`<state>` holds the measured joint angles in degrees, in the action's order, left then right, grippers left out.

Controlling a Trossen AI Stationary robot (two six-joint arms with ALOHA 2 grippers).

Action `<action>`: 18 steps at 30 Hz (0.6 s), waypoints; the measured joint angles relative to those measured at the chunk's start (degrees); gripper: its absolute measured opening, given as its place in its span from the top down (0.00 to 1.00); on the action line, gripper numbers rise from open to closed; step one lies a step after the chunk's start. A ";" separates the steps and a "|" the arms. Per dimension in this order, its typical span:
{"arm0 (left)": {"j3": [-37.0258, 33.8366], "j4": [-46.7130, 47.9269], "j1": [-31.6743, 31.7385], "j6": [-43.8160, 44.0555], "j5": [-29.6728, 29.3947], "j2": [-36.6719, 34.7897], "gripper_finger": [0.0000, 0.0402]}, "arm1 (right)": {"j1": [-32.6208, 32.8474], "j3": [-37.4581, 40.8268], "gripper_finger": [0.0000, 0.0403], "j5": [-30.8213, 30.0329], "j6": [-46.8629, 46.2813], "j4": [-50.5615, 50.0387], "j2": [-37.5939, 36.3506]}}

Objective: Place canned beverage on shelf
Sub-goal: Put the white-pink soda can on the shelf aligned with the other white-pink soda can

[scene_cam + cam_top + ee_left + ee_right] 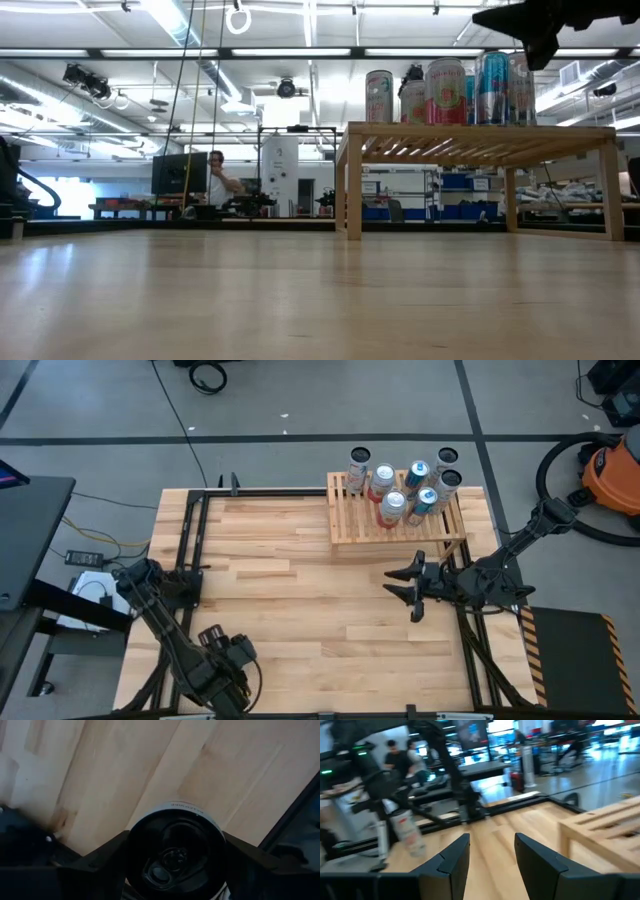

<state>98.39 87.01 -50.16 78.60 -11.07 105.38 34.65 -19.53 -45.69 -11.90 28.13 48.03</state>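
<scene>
The shelf [400,525], a low light-wood slatted rack, stands at the table's far right and carries several upright cans [392,507]; the low view shows them on its top [447,90]. At the near left corner my left gripper [222,652] is shut on a canned beverage with a dark lid and pull tab [172,857]. The right wrist view shows this can's white and red wall [408,834] under the left arm. Just in front of the shelf, my right gripper [405,586] stands open and level, with nothing between its fingers [492,855]. My left gripper pinches the can between its two fingers, which sit on opposite sides of the wall just below the top rim [129,840]. The fingers come from above, pointing down. The can hangs below them, lid up and slightly tilted in the right wrist view.
Black frame rails run along the table's left [190,530] and right [462,630] sides. An orange vacuum [612,478] sits on the floor beyond the right edge. A wide stretch of bare wood [300,590] lies between the arms. People sit at desks in the room behind [215,180].
</scene>
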 joint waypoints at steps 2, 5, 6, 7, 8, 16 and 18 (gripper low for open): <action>1.05 0.59 0.75 -3.02 -0.02 0.00 0.34 | 0.02 0.00 0.59 3.07 0.02 0.40 0.00; 2.71 0.87 2.19 -8.04 -1.03 -0.02 0.34 | 0.01 0.01 0.59 7.41 0.25 0.42 0.07; 3.36 0.99 2.66 -9.88 -1.43 -0.02 0.34 | 0.02 0.00 0.59 8.60 0.44 0.55 0.25; 4.00 1.00 3.21 -11.89 -1.80 -0.02 0.34 | 0.02 0.00 0.59 9.64 0.64 0.59 0.46; 4.70 0.90 3.82 -14.00 -2.05 -0.02 0.34 | 0.02 0.01 0.59 10.44 0.95 0.66 0.68; 9.32 0.12 9.23 -32.12 -3.94 -0.07 0.34 | 0.02 0.02 0.59 11.27 1.14 4.53 1.95; 10.37 -0.41 10.78 -36.92 -3.91 -0.07 0.34 | 0.00 0.02 0.59 11.27 1.14 4.54 1.97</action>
<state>108.76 86.60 -39.38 41.68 -14.98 105.32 34.66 -19.51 -34.41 -10.76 32.67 50.00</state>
